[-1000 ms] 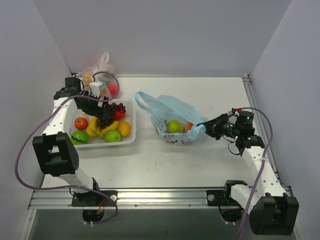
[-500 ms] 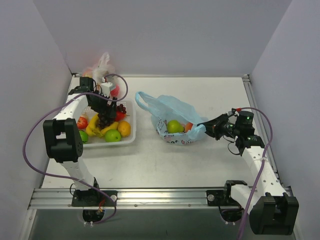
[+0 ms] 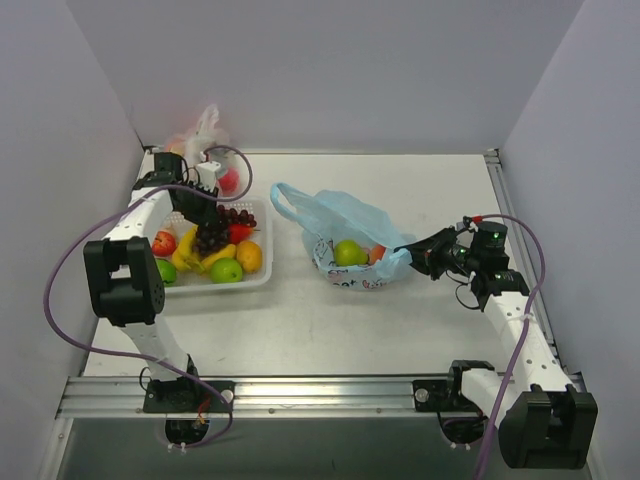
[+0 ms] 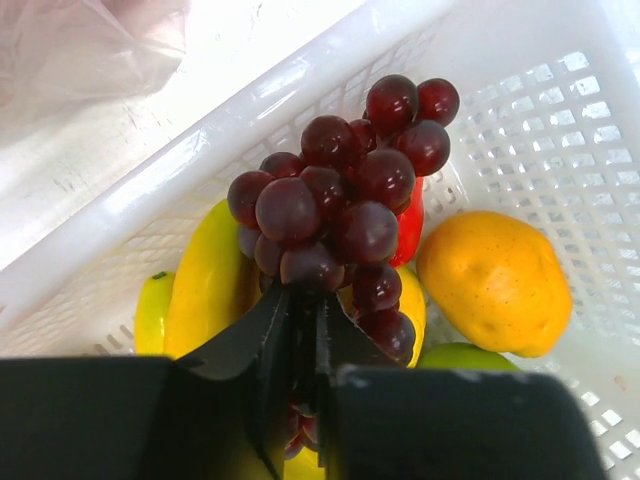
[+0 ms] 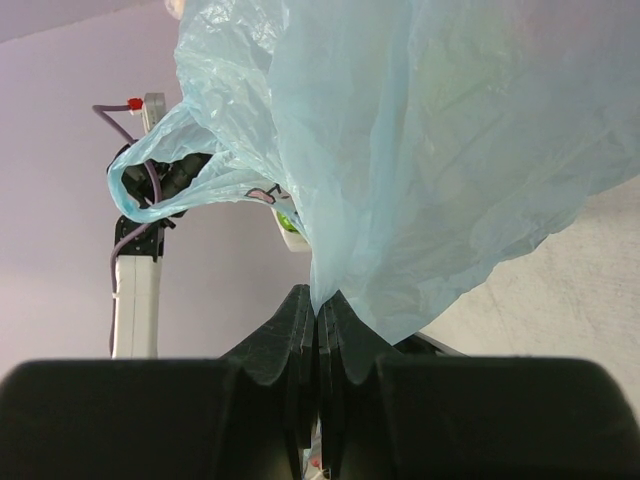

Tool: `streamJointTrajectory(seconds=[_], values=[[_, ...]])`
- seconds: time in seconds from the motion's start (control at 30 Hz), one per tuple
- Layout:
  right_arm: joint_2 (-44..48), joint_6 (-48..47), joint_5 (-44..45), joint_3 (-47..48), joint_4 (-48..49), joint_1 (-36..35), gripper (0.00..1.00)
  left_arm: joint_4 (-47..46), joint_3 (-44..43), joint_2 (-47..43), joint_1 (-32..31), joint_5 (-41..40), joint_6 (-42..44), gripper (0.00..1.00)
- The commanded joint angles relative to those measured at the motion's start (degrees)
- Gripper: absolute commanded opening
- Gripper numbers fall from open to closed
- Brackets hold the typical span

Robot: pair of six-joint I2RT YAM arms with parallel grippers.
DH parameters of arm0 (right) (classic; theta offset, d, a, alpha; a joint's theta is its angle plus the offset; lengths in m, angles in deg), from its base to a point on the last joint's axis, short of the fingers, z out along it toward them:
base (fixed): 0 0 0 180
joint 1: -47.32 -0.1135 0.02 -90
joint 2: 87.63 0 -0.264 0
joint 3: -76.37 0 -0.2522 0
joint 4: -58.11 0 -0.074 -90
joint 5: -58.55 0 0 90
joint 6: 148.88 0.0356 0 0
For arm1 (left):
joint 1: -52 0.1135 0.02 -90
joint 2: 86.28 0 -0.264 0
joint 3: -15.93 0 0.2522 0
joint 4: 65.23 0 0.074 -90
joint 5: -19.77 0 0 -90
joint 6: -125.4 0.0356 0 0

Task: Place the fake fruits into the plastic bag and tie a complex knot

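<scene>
A bunch of dark purple grapes (image 3: 222,232) (image 4: 335,190) lies in a white basket (image 3: 215,290) (image 4: 520,120) at the left. My left gripper (image 3: 207,222) (image 4: 305,300) reaches into the basket and is shut on the lower grapes. Around them lie a banana (image 4: 205,285), an orange fruit (image 3: 248,257) (image 4: 495,280), a red piece (image 4: 408,225) and green apples (image 3: 226,270). The light-blue plastic bag (image 3: 345,220) (image 5: 440,150) sits mid-table holding a green apple (image 3: 349,252) and an orange piece (image 3: 377,254). My right gripper (image 3: 413,250) (image 5: 318,305) is shut on the bag's right edge. No knot shows.
A clear bag with a white tied top (image 3: 200,140) (image 4: 80,50) stands behind the basket in the back-left corner. Grey walls close in the table on three sides. A metal rail (image 3: 300,395) runs along the near edge.
My left arm swung in over the basket and its jaws closed on the grapes. The right arm and the bag have not moved.
</scene>
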Motion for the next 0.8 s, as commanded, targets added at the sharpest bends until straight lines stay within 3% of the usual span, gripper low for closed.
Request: streamJointTrajectory(seconds=[0.0,0.07,0.53,0.77], values=[[-0.4,-1.1,-1.2,2.2,0.1,0.0,0.0,-0.2,-1.1,-2.9,0.9,2.4,-0.5,0.08],[-0.5,-1.0,-1.3,2.2,0.0,0.0,0.0,0.6,-1.3,-5.2,1.1,3.5,-1.2,0.0],[-0.7,-1.5,-1.3,2.6,-0.1,-0.2,0.0,4.6,-3.3,-19.7,1.7,9.9,-5.0,0.0],[-0.9,-1.9,-1.2,2.2,-0.1,-0.5,0.0,3.4,-11.1,-26.4,1.1,21.3,-17.0,0.0]])
